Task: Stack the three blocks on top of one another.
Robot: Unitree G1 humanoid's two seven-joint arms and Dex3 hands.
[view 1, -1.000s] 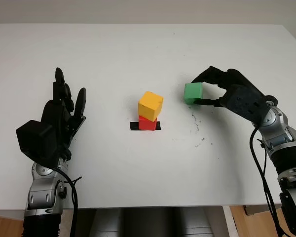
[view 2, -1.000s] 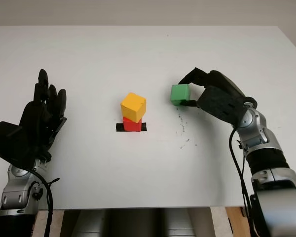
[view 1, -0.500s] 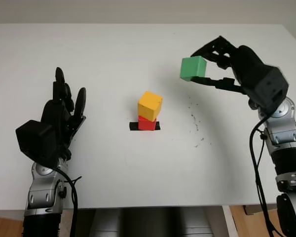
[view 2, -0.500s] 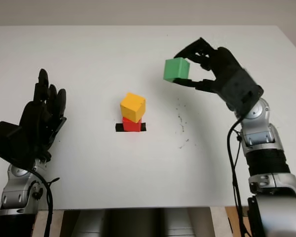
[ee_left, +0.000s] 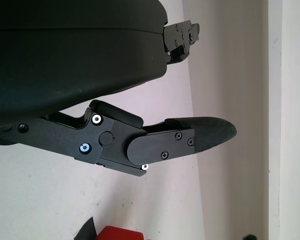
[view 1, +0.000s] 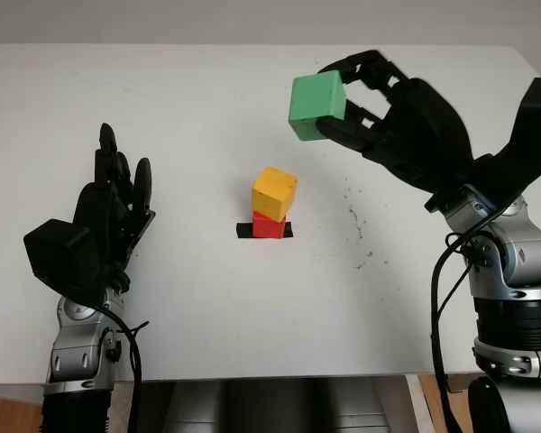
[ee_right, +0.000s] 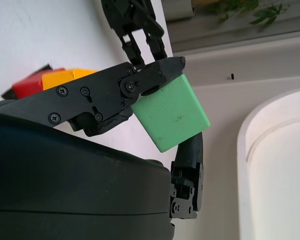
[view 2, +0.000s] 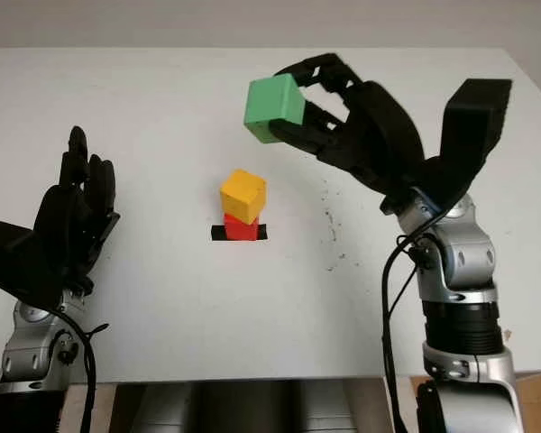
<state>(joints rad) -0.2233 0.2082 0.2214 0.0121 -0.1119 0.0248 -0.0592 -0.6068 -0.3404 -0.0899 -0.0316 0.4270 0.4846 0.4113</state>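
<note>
A yellow block (view 1: 275, 192) sits on a red block (view 1: 269, 225) at the table's middle, the yellow one turned a little askew; both also appear as the yellow block (ee_right: 72, 75) and red block (ee_right: 31, 86) in the right wrist view. My right hand (view 1: 343, 99) is shut on a green block (view 1: 316, 105), holding it in the air above and to the right of the two-block pile. The green block (ee_right: 170, 113) is pinched between the fingertips (ee_right: 160, 70). My left hand (view 1: 108, 216) is open, at the table's left side, away from the blocks.
A strip of black tape (view 1: 245, 231) lies under the red block. Small dark marks (view 1: 356, 225) speckle the white table (view 1: 207, 316) right of the pile.
My right hand has lifted the green block off the table and carried it up and to the left, toward the pile. The left hand has stayed put.
</note>
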